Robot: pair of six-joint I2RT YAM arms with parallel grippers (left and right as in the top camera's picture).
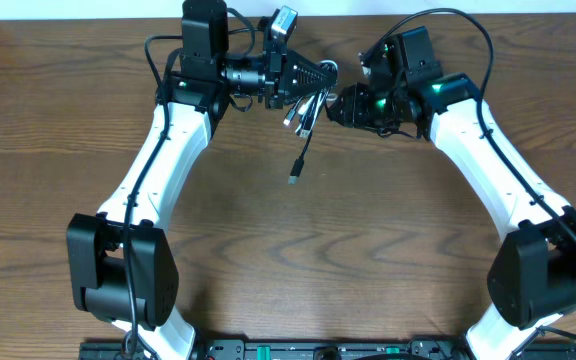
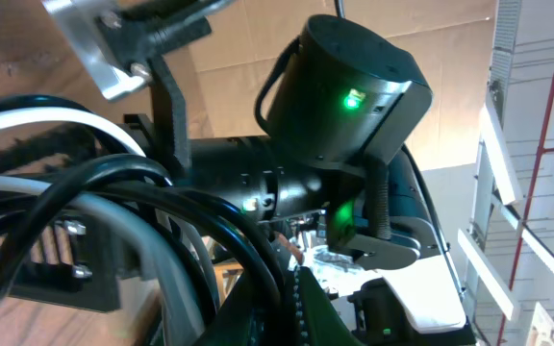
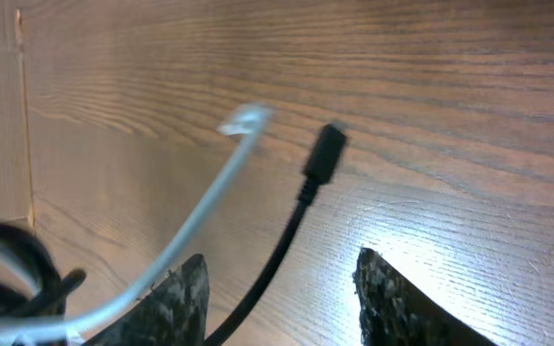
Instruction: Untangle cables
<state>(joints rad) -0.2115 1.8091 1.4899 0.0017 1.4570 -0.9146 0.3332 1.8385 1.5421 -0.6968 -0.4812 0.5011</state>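
My left gripper [image 1: 311,78] is raised at the back middle of the table and shut on a bundle of the cables. Looped black cable [image 2: 113,178] and white cable [image 2: 37,120] fill the left wrist view, pinched at the jaws [image 2: 291,308]. From the bundle a black cable [image 1: 301,150] hangs down, its plug near the table. Short white ends [image 1: 292,116] hang beside it. My right gripper [image 1: 335,105] is open just right of the bundle. In the right wrist view the black cable [image 3: 301,207] passes between its open fingers [image 3: 282,293], and the white cable [image 3: 200,207] runs past the left finger.
The wooden table [image 1: 298,260] lies under both arms. A table seam or edge runs along the left of the right wrist view [image 3: 25,144]. The right arm's wrist housing with a green light [image 2: 349,96] is close in front of the left gripper.
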